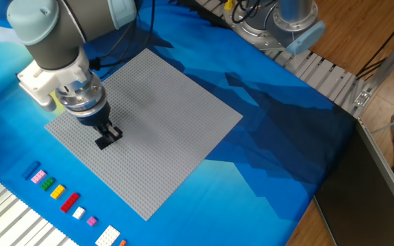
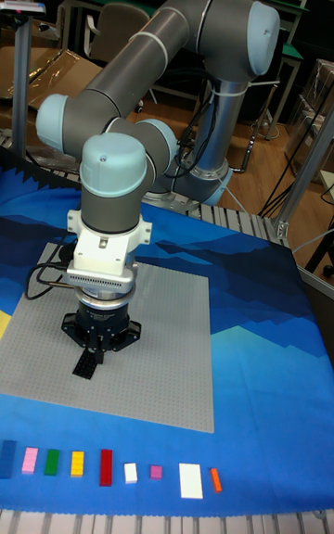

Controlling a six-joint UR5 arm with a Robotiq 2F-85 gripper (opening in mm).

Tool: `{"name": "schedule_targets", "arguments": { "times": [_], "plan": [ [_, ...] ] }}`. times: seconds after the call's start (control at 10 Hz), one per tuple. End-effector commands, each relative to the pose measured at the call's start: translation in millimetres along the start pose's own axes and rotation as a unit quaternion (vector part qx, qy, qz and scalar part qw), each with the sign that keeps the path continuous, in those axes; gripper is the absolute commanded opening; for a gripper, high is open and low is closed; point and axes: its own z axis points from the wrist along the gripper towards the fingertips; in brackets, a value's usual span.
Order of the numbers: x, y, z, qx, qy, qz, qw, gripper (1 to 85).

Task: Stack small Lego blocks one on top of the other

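Fixed cam high, oblique, tall cam front-on, lower, both share baseplate (image 1: 146,130)

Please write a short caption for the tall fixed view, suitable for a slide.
UR5 gripper over a black Lego block on the grey baseplate.

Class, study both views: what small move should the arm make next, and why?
Probably lift straight up a little. The gripper sits just above the black brick lying on the grey baseplate; whether its jaws hold it is unclear. The blue brick waits in the row.
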Motion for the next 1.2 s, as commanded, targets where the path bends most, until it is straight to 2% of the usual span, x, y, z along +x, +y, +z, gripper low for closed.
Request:
{"name": "schedule_targets", "arguments": {
  "times": [0.0,0.3,0.7,0.9,1.1],
  "plan": [
    [-0.3,10.9,1.2,-0.006,-0.001,0.023,0.9997,1.0],
    [-2.8,19.6,3.0,-0.016,-0.006,0.032,0.9993,1.0],
    [-10.5,15.5,4.8,-0.008,-0.020,0.026,0.9994,1.0],
    [-4.6,19.3,3.7,-0.015,-0.010,0.032,0.9993,1.0],
    [-5.3,14.7,3.8,-0.006,-0.011,0.028,0.9995,1.0]
  ]
}}
